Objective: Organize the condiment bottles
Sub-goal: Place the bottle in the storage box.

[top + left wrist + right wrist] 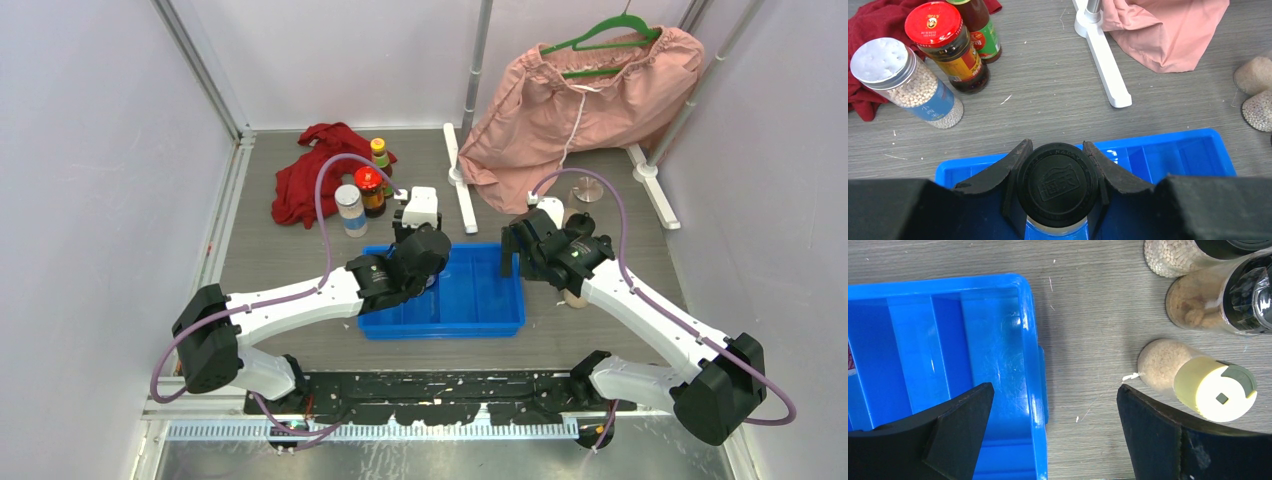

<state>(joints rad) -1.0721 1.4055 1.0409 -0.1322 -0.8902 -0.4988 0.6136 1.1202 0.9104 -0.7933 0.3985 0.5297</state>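
My left gripper (1057,144) is shut on a black-capped bottle (1057,186), which hangs upright over the left part of the blue tray (1168,141). Behind the tray stand a silver-capped jar of white pellets (903,82), a red-capped dark jar (950,47) and a brown bottle (980,30). My right gripper (1054,388) is open, straddling the tray's right rim (1023,285) with nothing between its fingers. To its right are a yellow-capped bottle of beige grains (1198,382), a clear black-capped jar (1218,300) and a pellet jar (1173,255).
A red cloth (310,170) lies at the back left, behind the bottles. A pink garment (590,100) hangs on a green hanger from a white rack whose feet (460,180) rest on the table. A clear jar (586,188) stands at the back right.
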